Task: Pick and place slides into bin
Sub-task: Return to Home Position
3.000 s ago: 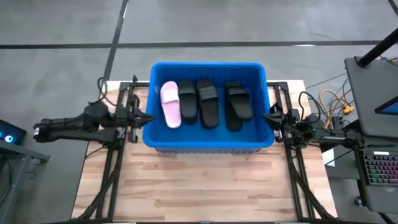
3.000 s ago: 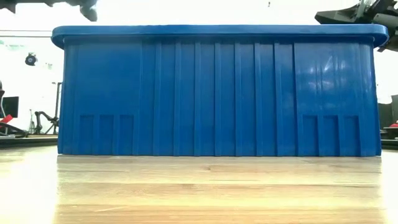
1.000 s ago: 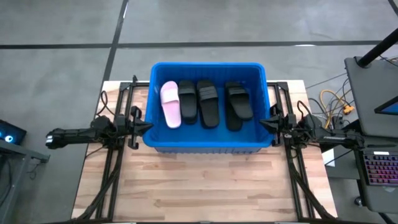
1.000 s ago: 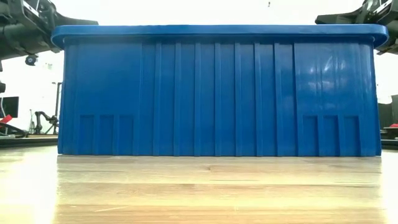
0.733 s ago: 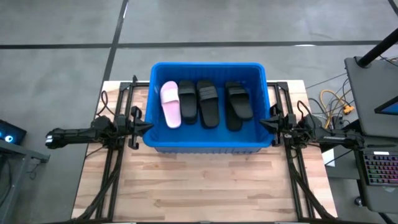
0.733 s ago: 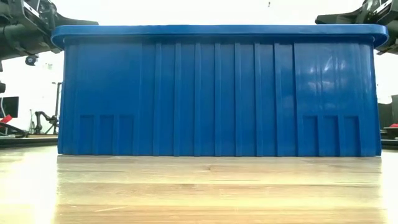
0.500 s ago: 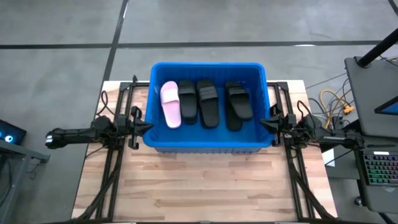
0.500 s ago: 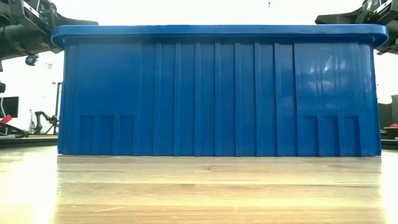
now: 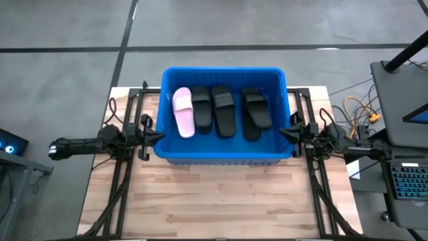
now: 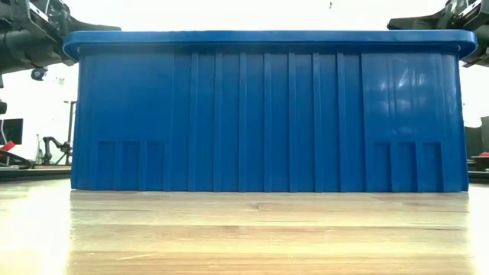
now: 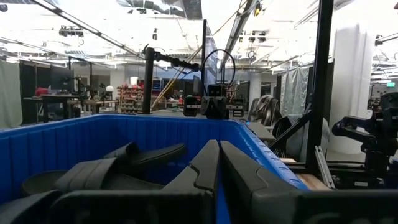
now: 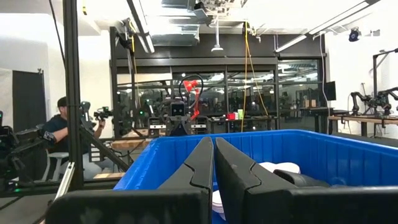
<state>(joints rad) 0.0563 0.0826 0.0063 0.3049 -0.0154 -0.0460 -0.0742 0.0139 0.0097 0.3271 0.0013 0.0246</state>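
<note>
In the bin [image 9: 224, 158] the slides lie side by side on the floor, a pale pink slide [image 9: 183, 112] nearest the left wall and black slides [image 9: 223, 110] beside it toward the right (from above I am sure of three dark shapes; whether more are tucked beneath I cannot tell). No slide shows on the table [image 9: 221, 201] outside the bin, so I judge the placing finished, with only the retreat to rest left to do. The left gripper [image 9: 156, 133] sits just outside the bin's left wall at rim height, its fingers pressed together on nothing, as my left wrist view shows. The right gripper [image 9: 286, 132] mirrors it at the right wall, likewise closed and empty. Compared with three seconds ago, the left arm has come down and slid a little along the wall toward the open stretch of table. In the low view it now shows beside the rim's left end, where then only a tip showed at the top edge. The right arm has shifted only slightly. Over the last second neither arm moves at all, so I read both as parked.
</note>
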